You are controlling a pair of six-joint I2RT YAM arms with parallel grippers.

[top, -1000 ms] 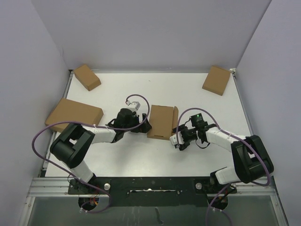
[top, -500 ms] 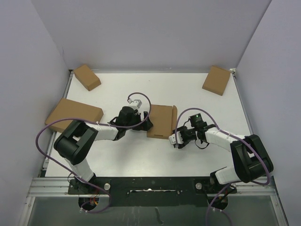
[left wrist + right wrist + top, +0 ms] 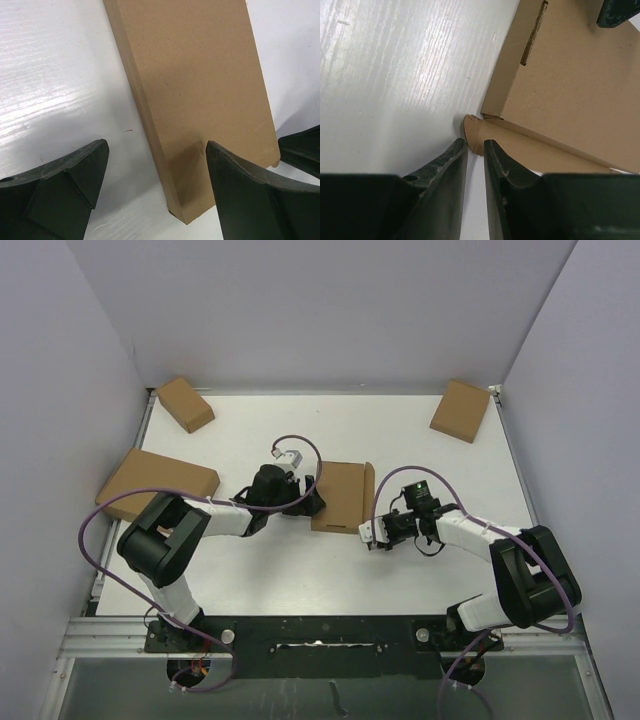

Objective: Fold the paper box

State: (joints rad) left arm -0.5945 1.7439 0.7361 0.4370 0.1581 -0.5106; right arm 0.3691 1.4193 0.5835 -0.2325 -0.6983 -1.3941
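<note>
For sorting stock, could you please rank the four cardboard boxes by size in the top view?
Flat brown cardboard box, left edge
Brown corrugated paper box, centre
Back-right brown cardboard box and back-left brown cardboard box: alike

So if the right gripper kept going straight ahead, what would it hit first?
The right gripper would first meet the rounded corner tab of the paper box. The tab sits right at its fingertips and may be touching them.
</note>
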